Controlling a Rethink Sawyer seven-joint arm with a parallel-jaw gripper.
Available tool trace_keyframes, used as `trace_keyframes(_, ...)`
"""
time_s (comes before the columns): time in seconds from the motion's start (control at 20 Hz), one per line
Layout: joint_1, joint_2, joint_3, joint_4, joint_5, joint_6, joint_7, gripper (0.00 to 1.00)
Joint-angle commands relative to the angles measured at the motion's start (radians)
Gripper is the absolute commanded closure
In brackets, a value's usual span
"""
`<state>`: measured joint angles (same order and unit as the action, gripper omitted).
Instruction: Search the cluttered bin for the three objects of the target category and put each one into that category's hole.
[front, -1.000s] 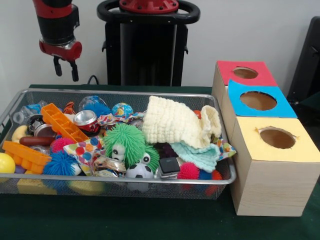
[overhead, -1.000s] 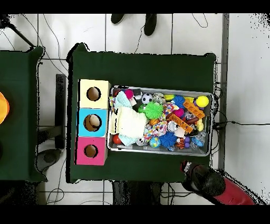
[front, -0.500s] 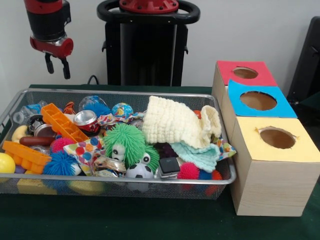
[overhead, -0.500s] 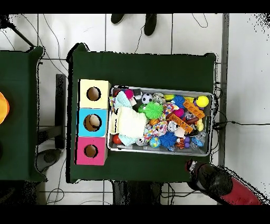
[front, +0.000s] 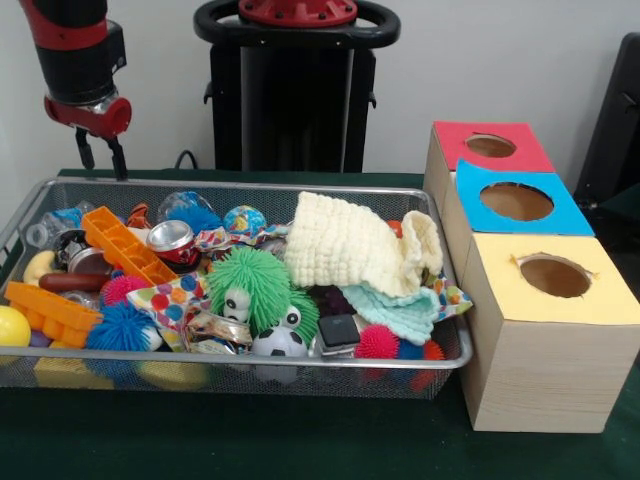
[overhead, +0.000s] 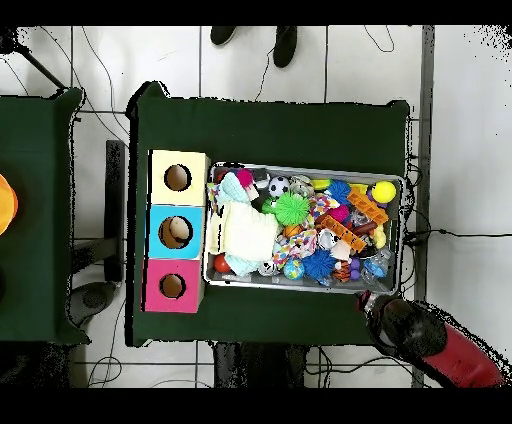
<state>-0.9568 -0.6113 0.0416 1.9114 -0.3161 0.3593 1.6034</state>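
The wire-mesh bin (front: 250, 184) is packed with toys; it also shows in the overhead view (overhead: 300, 168). A crushed clear bottle (front: 50, 225) lies in its far left corner. Another clear, bluish bottle (front: 186, 207) lies against the far wall. A third bottle is hidden. My gripper (front: 100, 160) hangs open and empty above the table, just behind the bin's far left corner. In the overhead view only the arm (overhead: 405, 328) shows, by the bin's bottom right corner.
Three boxes with holes stand right of the bin: red (front: 455, 140), blue (front: 568, 216), yellow (front: 500, 290). A cream cloth (front: 350, 245), a green furry toy (front: 262, 285), orange bricks (front: 125, 245) and a metal can (front: 170, 238) lie in the clutter. A person's shoes (overhead: 285, 40) show at the overhead view's top.
My gripper has moved left and a little down in the front view, toward the bin's far left corner. Nothing in the bin has moved.
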Motion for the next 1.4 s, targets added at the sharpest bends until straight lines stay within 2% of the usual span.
trace_keyframes(0.05,-0.004,0.077,0.11,-0.15,0.0,0.0,0.024,0.0)
trace_keyframes(0.65,-0.022,0.077,0.135,-0.157,0.014,0.018,0.019,0.0)
trace_keyframes(1.05,-0.001,-0.005,0.127,-0.134,0.028,0.098,0.013,0.0)
trace_keyframes(1.4,0.009,0.023,0.132,-0.177,0.035,0.128,0.01,0.0)
